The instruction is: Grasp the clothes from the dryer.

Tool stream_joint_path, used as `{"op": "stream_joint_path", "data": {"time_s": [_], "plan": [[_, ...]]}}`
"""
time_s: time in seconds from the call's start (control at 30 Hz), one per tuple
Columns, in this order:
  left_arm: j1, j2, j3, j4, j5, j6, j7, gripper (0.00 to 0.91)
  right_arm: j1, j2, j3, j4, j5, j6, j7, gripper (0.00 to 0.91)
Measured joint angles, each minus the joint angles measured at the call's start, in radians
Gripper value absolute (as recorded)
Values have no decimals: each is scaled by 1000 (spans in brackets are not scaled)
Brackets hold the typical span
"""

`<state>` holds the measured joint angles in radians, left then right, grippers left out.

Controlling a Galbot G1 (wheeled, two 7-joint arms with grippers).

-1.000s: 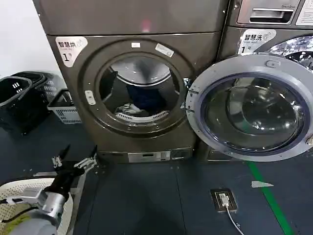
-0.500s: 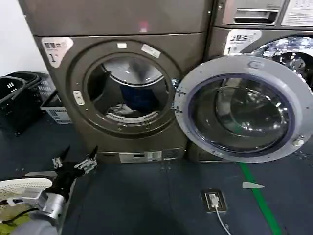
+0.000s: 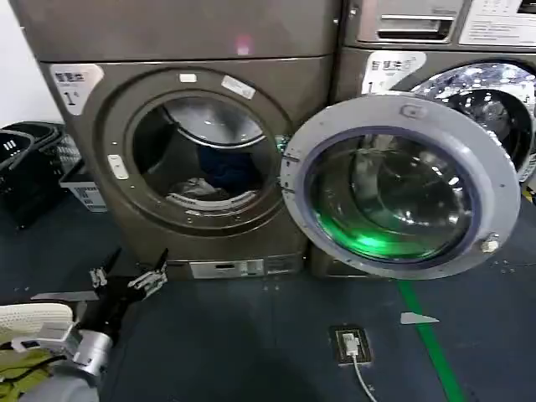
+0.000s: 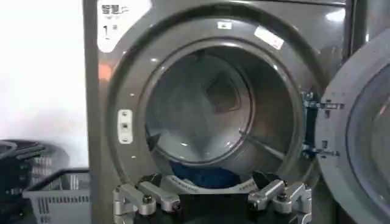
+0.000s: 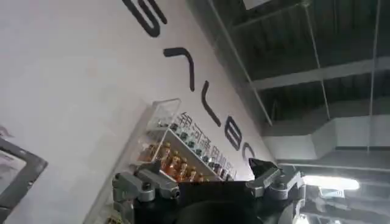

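Dryer: bronze-grey front-loading machine (image 3: 201, 159), grey-rimmed round glass door (image 3: 400, 184) swung wide.
Clothes: thin white garment (image 3: 194, 188) and dark blue garment (image 3: 228, 170) lying inside the drum.
Handling: likely light, limp; pinch a raised fold.
Left gripper (image 3: 127, 273): low before the dryer, jaws spread, empty.
Right gripper (image 5: 207, 182): raised toward a wall, jaws apart, empty.

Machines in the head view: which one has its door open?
The bronze-grey front-loading dryer with the white "1" label: its grey-rimmed round glass door hangs swung wide. The silver machine behind that door stays shut.

Dryer (image 3: 209, 50) satin bronze-grey metal; door (image 3: 400, 184) glossy glass, matt grey rim
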<state>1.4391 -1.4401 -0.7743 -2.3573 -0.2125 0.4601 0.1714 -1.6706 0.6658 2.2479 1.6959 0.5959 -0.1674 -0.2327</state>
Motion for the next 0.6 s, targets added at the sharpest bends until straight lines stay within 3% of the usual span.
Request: {"op": "stream_joint_path", "data": {"time_s": [0.6], "plan": [[-19,-4,17,10,6,-1,3,907,-6,0,13,0,27,15,-14,907]]}}
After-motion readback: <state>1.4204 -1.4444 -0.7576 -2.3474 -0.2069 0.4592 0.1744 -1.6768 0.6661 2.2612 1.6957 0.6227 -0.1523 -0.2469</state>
